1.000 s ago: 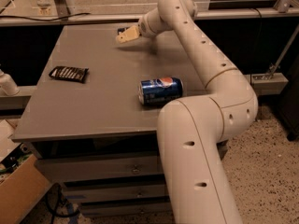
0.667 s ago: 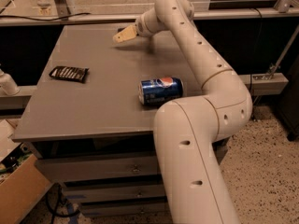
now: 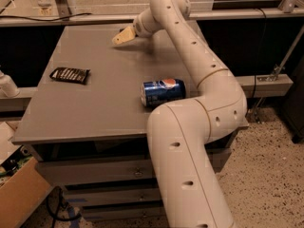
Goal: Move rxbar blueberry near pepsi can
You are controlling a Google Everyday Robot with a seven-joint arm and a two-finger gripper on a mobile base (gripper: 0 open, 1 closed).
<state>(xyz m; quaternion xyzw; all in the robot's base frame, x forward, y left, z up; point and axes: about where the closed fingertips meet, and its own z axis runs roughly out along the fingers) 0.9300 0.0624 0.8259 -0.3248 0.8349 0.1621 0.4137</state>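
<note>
Gripper (image 3: 124, 36) is up at the far side of the worktop (image 3: 95, 113), can't tell what the jaws are doing. Dark bar's on the left; can (image 3: 163, 91) lies sideways near the front. Looks like the fetch step, so next it needs to grab the bar.

arm (image 3: 205, 66): cream-white, thick rounded segments, small dark holes
gripper (image 3: 122, 37): pale tan, tapered; over the table (image 3: 95, 109), far side
</note>
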